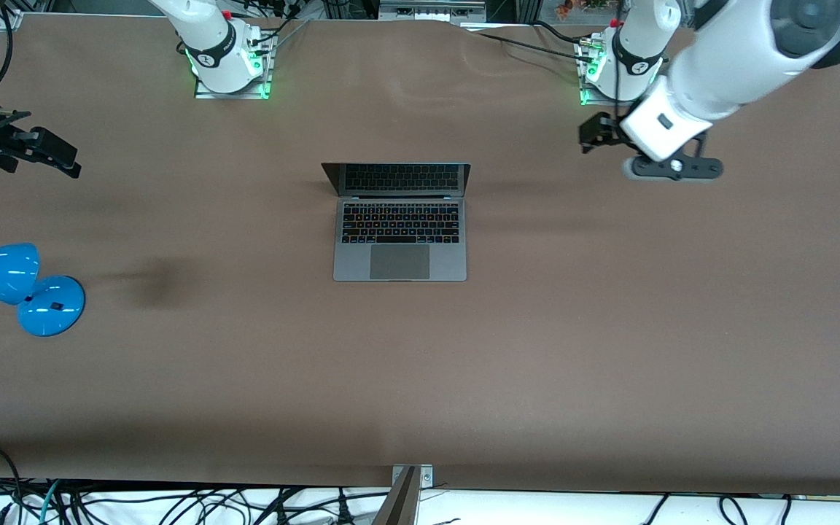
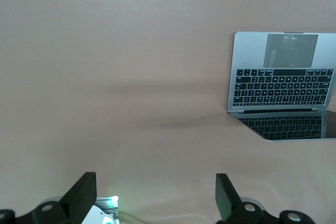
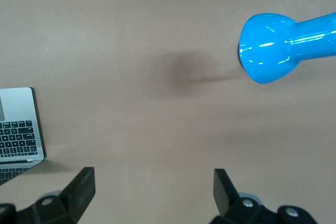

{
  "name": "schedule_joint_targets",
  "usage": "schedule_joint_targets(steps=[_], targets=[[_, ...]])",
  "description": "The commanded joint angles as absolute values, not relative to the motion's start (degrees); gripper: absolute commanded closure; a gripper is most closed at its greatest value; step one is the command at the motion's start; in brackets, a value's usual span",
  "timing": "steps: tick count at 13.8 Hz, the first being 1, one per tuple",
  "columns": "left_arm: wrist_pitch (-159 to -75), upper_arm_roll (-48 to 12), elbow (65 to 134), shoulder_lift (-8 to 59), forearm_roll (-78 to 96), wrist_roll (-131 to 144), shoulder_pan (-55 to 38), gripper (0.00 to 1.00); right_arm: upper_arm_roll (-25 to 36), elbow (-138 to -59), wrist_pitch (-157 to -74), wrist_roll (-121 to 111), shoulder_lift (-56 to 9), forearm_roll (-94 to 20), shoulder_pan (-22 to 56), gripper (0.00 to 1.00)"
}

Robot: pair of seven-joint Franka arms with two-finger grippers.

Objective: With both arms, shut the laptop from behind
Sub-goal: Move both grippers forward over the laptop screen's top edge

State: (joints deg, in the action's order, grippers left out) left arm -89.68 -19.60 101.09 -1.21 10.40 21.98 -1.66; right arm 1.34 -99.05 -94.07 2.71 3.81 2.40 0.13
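The space-grey laptop stands open at the middle of the brown table, its screen upright on the side toward the arms' bases. It also shows in the left wrist view and at the edge of the right wrist view. My left gripper hangs open and empty over the table toward the left arm's end, well apart from the laptop; its fingers stand wide apart. My right gripper is open and empty over the right arm's end of the table, its fingers wide apart too.
A glossy blue desk lamp stands near the table's edge at the right arm's end, also in the right wrist view. The arms' bases stand along the table's edge. Cables hang below the table's front edge.
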Motion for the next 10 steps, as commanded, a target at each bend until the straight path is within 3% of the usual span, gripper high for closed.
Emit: schedule_joint_targets(steps=[1,7,10], targets=[[-89.9,-22.7,100.5,-0.5,11.7,25.0,-1.3,0.00,1.7,-99.2,-94.2,1.8,4.3,1.6,0.3,0.00],[-95.8,-32.2,101.6,2.5,12.4,37.2,-1.3,0.00,0.1,-99.3,-93.5,1.6,3.7,1.5,2.0,0.00],[-96.9,-35.2,103.2,3.1,12.2,37.2,-1.3,0.00,-3.0,-99.3,-89.0,1.7,2.0,1.4,5.3,0.00]])
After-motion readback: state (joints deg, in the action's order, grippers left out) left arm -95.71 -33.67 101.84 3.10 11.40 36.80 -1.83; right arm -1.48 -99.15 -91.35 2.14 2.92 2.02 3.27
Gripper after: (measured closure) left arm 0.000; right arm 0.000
